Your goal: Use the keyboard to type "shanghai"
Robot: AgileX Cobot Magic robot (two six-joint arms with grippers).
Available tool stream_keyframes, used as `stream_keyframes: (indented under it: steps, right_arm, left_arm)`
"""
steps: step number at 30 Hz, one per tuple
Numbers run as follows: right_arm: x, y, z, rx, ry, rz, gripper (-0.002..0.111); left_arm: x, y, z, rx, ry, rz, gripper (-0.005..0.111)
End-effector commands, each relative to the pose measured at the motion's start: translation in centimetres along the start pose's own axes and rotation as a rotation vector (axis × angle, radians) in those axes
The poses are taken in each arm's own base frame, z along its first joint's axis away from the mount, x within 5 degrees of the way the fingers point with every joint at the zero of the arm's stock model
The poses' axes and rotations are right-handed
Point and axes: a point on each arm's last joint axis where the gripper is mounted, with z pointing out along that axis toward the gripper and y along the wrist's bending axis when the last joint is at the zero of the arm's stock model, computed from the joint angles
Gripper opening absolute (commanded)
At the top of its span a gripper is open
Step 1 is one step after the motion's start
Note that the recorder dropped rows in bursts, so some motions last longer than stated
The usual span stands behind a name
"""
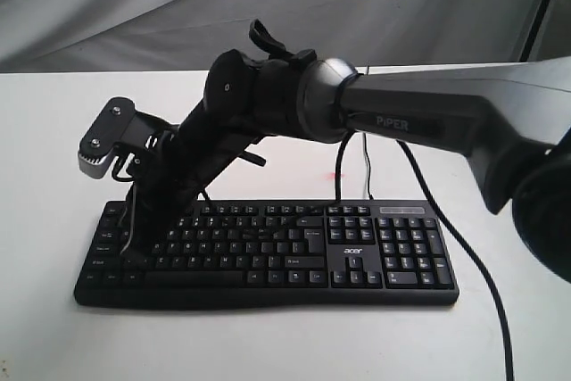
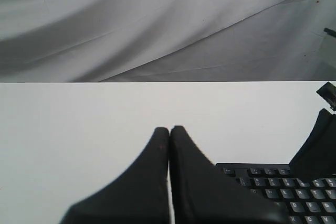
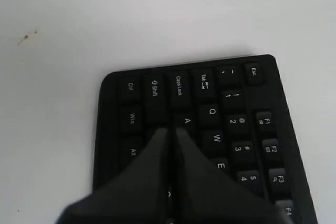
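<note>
Black tapered R claw (image 3: 170, 129) pinched over kbd (image 3: 247, 100).

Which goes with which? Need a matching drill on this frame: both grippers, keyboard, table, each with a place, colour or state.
Things:
1. left gripper
2. right gripper
3. keyboard
4. table

Place, colour or state:
A. white, carries the keyboard
B. shut, tips by the A key
C. black, lying flat
D. shut, over the table beside the keyboard

Pairs: 1-D, 2-B, 3-C, 4-A.
</note>
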Motion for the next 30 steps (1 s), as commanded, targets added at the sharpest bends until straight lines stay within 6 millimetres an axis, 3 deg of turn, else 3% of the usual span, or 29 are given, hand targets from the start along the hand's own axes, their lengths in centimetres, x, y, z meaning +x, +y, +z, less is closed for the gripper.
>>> stream_keyframes:
  steps: [1, 11, 18, 30]
  right_arm:
    - [-0.3, 0.2, 0.0, -0.009, -0.015, -0.012, 0.000]
    - [-0.6, 0.0, 0.2, 0.013, -0.051, -0.004, 0.000]
    - [0.4, -0.1, 2.7, -0.022, -0.088, -0.030, 0.000]
    - [1.4, -0.7, 4.1, 0.019, -0.072, -0.042, 0.000]
  left_arm:
    - [0.0, 0.0, 0.0, 0.005, 0.001, -0.005, 0.001]
    - [0.0, 0.0, 0.0, 0.005, 0.001, -0.005, 0.001]
    - [0.0, 0.0, 0.0, 0.005, 0.001, -0.005, 0.001]
    - [0.0, 0.0, 0.0, 0.005, 0.001, -0.005, 0.001]
